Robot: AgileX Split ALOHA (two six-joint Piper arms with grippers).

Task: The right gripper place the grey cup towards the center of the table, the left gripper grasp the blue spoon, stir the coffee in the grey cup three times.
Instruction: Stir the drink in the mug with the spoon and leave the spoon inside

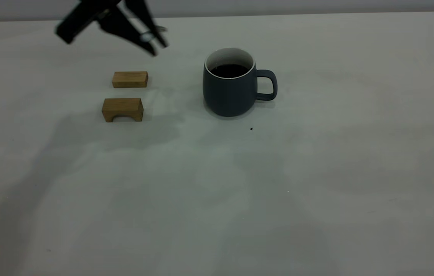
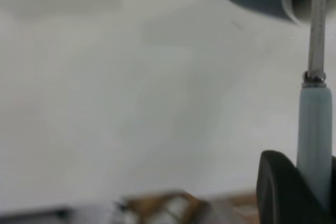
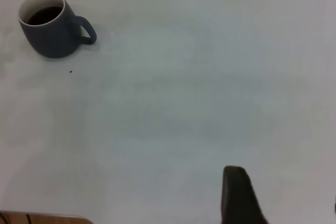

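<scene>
Bare pale grey-white table (image 1: 217,214) fills the near ground, and beyond it the rounded slate-grey mug (image 1: 229,89) of black coffee (image 1: 229,70) already stands mid-table, handle towards the right arm's side. Past two wooden blocks (image 1: 122,109), the left gripper (image 1: 154,45) hovers, pinching the pale-blue-handled spoon (image 2: 314,129). Stirring looks next: swing over, lower the bowl in; right gripper's (image 3: 241,198) fingers, can't tell.

Two wooden blocks (image 1: 126,94) lie left of the grey cup (image 1: 229,89) on the table (image 1: 316,172).
</scene>
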